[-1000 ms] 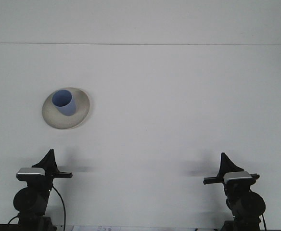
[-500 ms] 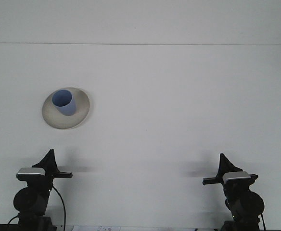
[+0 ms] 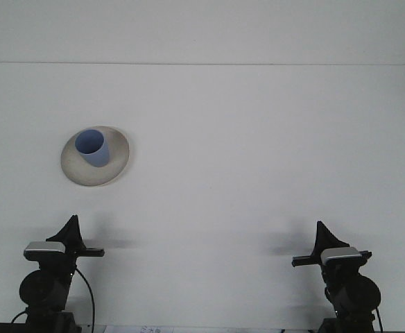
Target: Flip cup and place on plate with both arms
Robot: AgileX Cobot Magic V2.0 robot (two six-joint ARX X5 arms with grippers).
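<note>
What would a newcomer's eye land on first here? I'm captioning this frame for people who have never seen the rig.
The blue cup stands out first: it sits upright, mouth up, on the pale plate at the left of the white table. Next come the two dark arms at the bottom edge, the left pincer and the right pincer, both low near the robot and well clear of the cup.
</note>
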